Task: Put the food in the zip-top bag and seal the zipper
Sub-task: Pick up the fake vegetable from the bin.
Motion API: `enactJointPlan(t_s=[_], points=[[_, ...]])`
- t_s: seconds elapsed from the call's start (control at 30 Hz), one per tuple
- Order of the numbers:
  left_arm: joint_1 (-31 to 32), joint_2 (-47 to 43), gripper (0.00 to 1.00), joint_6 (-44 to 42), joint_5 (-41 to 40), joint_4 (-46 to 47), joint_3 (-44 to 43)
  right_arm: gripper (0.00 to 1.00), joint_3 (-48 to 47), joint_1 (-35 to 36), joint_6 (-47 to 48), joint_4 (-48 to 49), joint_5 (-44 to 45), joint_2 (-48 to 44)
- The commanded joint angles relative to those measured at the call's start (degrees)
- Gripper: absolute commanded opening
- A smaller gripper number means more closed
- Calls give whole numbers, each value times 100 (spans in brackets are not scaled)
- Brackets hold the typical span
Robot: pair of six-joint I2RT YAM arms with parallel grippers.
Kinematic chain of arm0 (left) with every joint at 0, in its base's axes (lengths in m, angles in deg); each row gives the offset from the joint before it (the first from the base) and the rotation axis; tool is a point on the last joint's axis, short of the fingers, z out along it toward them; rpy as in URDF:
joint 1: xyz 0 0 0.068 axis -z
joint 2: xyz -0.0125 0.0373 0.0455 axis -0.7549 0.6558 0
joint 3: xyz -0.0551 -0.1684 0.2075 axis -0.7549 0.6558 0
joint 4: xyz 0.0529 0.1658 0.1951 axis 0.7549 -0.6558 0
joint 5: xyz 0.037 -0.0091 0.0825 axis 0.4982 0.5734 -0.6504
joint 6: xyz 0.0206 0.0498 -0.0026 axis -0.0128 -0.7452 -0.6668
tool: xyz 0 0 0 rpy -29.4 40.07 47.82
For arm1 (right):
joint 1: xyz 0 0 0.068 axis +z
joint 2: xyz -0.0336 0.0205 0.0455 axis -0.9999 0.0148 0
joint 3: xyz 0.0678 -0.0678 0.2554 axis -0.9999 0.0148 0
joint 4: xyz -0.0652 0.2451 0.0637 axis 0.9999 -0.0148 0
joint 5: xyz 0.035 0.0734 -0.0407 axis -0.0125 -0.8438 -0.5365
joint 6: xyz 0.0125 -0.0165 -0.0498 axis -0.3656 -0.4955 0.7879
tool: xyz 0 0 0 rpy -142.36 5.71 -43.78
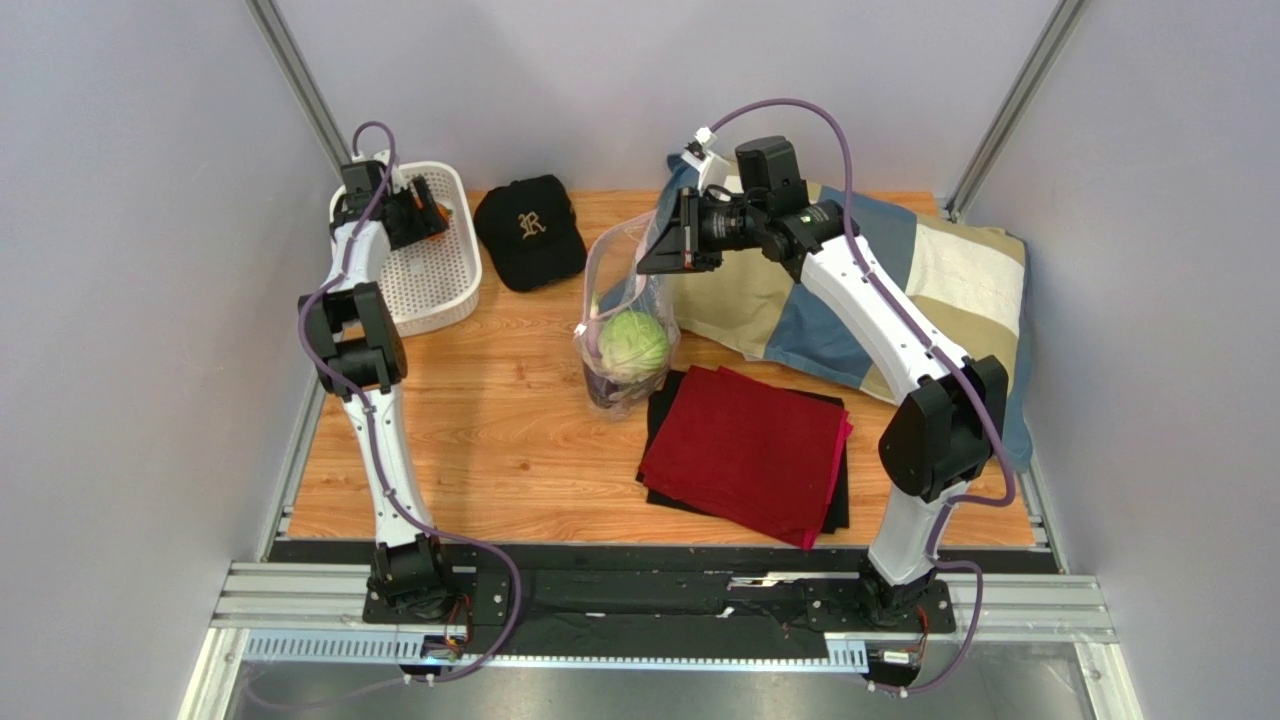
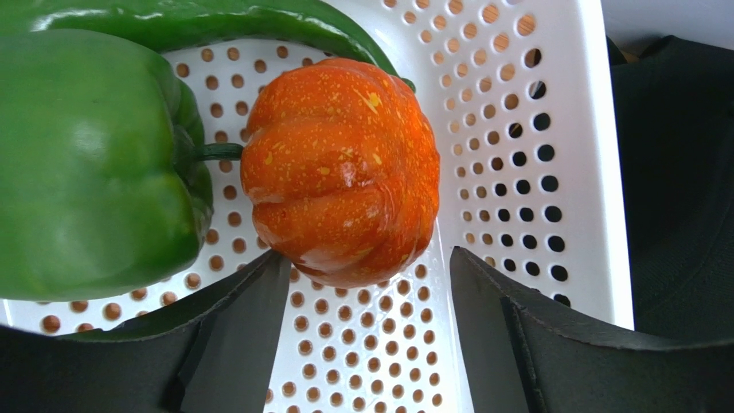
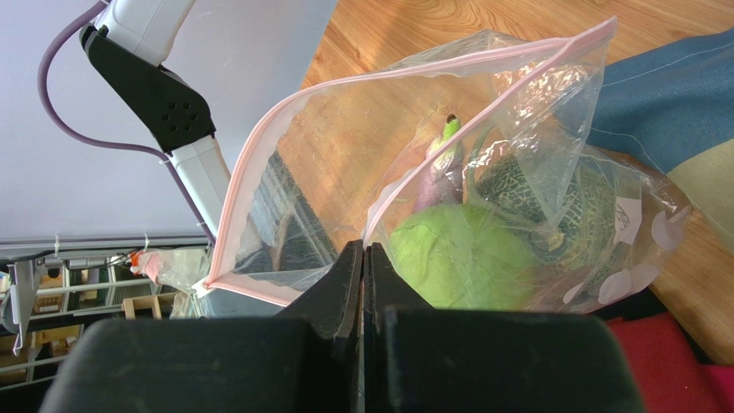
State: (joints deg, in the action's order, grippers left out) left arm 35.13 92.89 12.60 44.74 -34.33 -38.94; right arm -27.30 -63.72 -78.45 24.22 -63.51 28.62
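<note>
Right gripper (image 3: pixel 363 258) is clamped on the rim of the zip-top bag (image 3: pixel 534 112), mouth gaping, with cabbage (image 3: pixel 457 258), melon (image 3: pixel 573 215) and eggplant (image 3: pixel 433 181) inside. Left gripper (image 2: pixel 366 331) is spread wide down in the white basket (image 2: pixel 551 129), fingers flanking the pumpkin (image 2: pixel 340 168) beside a green pepper (image 2: pixel 86 163).

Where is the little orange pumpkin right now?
The pumpkin lies in the white basket, far left in the top view, beside the green pepper and just ahead of the open left gripper.

The pumpkin (image 2: pixel 340 172) is speckled orange, the pepper (image 2: pixel 86 163) green, the basket (image 2: pixel 517 172) white, the zipper (image 3: pixel 388 72) pale pink.
</note>
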Motion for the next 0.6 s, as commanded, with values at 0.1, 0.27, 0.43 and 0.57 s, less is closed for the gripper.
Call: enactJointPlan(t_s=[0.1, 0.27, 0.43, 0.57], points=[[9, -20, 96, -29, -705, 247, -481, 0, -223, 6, -44, -17, 42, 10], [0, 244, 98, 76, -611, 308, -859, 0, -223, 6, 0, -70, 69, -25], [0, 385, 85, 261, -311, 378, -1044, 0, -214, 15, 35, -105, 86, -34], [0, 385, 83, 358, -320, 309, -1018, 0, -223, 6, 53, -114, 69, -25]])
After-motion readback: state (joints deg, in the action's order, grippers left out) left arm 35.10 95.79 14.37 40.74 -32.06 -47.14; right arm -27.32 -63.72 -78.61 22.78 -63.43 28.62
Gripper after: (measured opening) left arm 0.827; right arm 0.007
